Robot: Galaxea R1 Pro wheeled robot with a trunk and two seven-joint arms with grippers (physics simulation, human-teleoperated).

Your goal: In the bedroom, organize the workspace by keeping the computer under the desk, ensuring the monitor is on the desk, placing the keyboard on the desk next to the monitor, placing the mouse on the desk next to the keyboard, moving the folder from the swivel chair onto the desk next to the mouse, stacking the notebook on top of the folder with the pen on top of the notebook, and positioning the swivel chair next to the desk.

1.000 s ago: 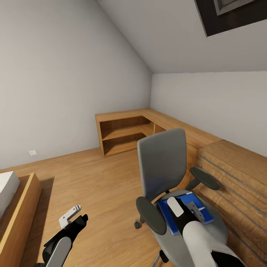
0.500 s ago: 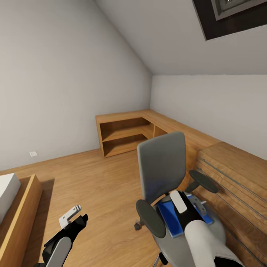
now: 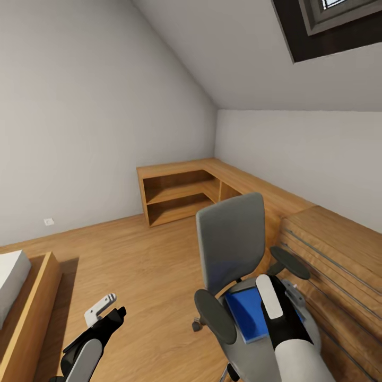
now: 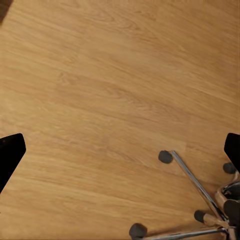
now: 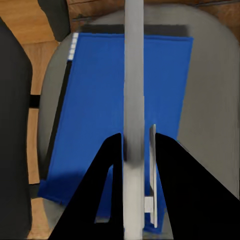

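The grey swivel chair (image 3: pixel 231 239) stands in front of me with the bright-blue folder (image 3: pixel 246 314) flat on its seat. My right gripper (image 3: pixel 284 303) hangs just above the folder (image 5: pixel 100 110). In the right wrist view that gripper (image 5: pixel 134 150) is shut on the thin greyish pen (image 5: pixel 133 75), seen lengthwise and clear of the folder. The thin white stick beside one finger is the pen's clip. My left gripper (image 3: pixel 106 314) is open over bare floor (image 4: pixel 122 150), near the chair's chrome base (image 4: pixel 200 200). The desk, monitor, keyboard, mouse and computer are out of view.
A light wooden chest with long bar handles (image 3: pixel 339 249) stands right of the chair. A low wooden shelf unit (image 3: pixel 180 191) runs along the far corner. A wooden bed frame (image 3: pixel 29 302) sits at the left. Open wooden floor (image 3: pixel 132 265) lies between them.
My right gripper has risen a little above the folder with the pen in it. The head view has tilted slightly upward. The left arm has not moved.
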